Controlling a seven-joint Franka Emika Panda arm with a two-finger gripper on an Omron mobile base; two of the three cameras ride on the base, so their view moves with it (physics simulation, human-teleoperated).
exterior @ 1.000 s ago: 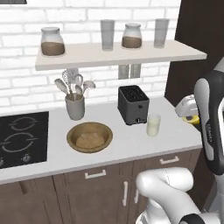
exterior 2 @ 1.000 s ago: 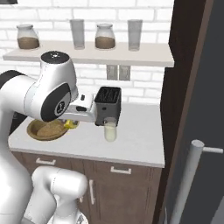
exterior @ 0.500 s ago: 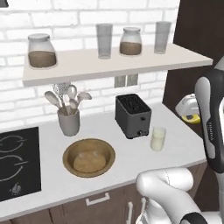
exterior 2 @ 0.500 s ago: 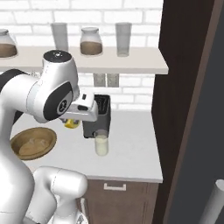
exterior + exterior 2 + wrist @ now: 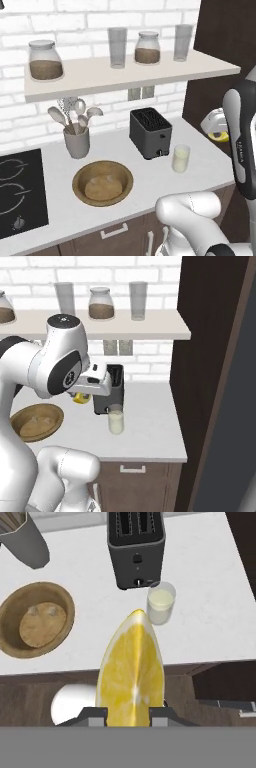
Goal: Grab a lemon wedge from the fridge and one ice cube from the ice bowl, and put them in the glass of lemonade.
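Note:
My gripper is shut on the lemon wedge, a bright yellow slice that stands up between the two fingertips. It hangs above the counter's front edge, nearer than the glass of lemonade. From the left base the wedge shows under the white hand, right of the glass. From the right base the wedge hangs left of the glass. The brown ice bowl lies left of the glass, with a pale lump in it. The fridge's grey door stands at the right edge.
A black toaster stands just behind the glass. A grey utensil cup is behind the bowl, and a hob lies at the far left. A shelf with jars and tall glasses hangs above. A dark tall cabinet bounds the counter on the right.
Both base views have shifted, so the base has driven; the counter, toaster and glass now look nearer. The gripper keeps the lemon wedge.

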